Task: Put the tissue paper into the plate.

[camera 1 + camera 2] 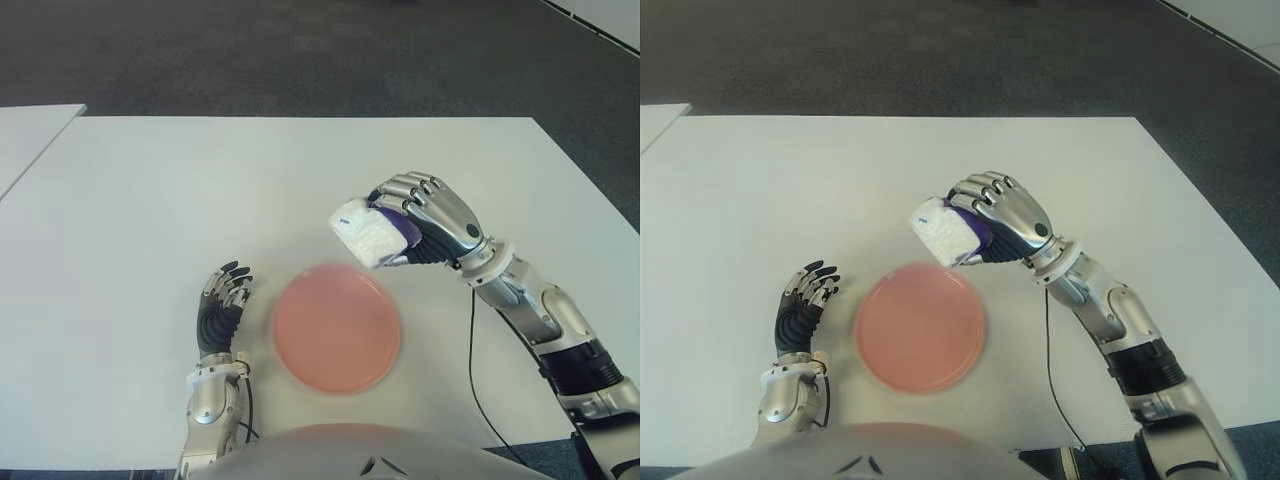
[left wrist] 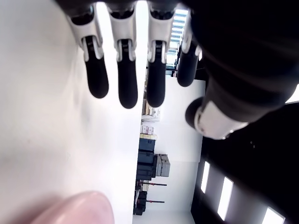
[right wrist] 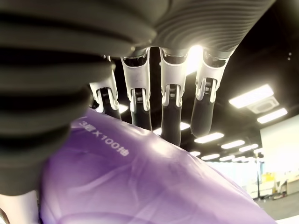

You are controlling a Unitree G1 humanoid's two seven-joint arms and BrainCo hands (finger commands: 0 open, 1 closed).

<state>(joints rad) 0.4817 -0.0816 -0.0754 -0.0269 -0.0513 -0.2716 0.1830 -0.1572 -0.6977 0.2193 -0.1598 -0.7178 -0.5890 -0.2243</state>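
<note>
My right hand [image 1: 415, 222] holds a white and purple tissue pack [image 1: 368, 233] in the air, just beyond the far right rim of the pink plate [image 1: 336, 328]. Its fingers [image 3: 170, 109] curl over the purple wrapper [image 3: 140, 182] in the right wrist view. The plate lies flat on the white table [image 1: 150, 200] with nothing in it. My left hand [image 1: 222, 305] shows to the left of the plate, fingers [image 2: 124, 70] relaxed and holding nothing.
A second white table [image 1: 30, 135] stands at the far left, with a gap between. Dark carpet [image 1: 300, 50] lies beyond the table's far edge. A black cable [image 1: 478, 375] hangs from my right forearm over the table.
</note>
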